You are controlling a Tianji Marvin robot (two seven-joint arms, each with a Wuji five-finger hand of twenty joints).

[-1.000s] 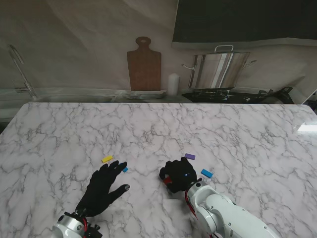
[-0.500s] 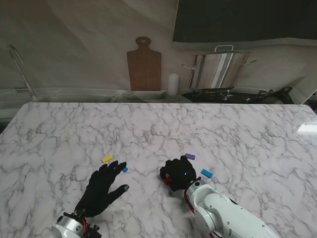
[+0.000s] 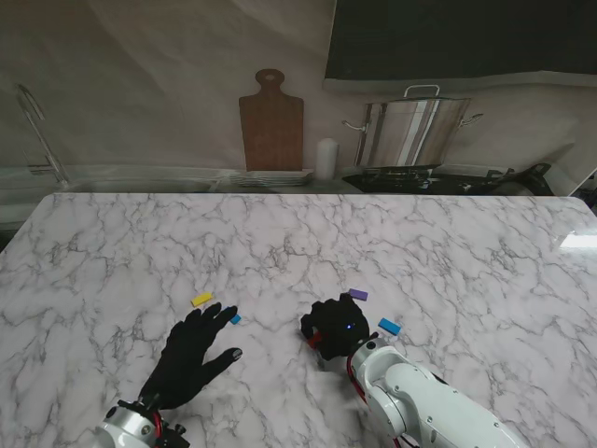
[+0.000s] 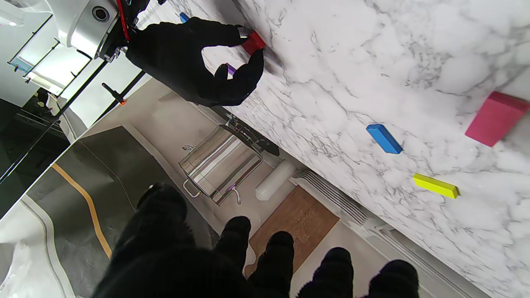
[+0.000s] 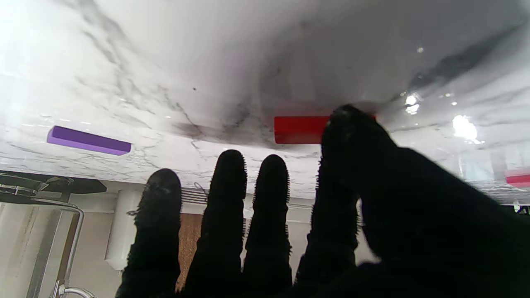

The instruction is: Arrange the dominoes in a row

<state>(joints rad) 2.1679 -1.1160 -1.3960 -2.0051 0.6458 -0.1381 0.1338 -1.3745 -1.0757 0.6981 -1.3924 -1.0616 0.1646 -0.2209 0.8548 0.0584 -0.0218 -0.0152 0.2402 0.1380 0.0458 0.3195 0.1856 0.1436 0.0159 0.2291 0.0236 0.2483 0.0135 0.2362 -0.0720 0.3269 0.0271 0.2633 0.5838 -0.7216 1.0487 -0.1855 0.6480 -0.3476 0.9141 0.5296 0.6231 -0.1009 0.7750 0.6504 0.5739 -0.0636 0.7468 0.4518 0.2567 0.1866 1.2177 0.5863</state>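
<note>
Small red rectangular plastic domino [image 5: 300, 129], lower centre of stand view on glossy marble worktop [image 3: 298, 243]: light, rigid, likely slippery; right hand [image 3: 338, 326] pinches its long sides; left hand [image 3: 191, 355] spread, empty.

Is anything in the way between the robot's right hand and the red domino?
No. The right hand is already on the red domino: the left wrist view shows it pinched between a finger and the thumb, against the marble table. Nothing sits between them. The purple domino lies just beyond the hand, apart from it.
</note>
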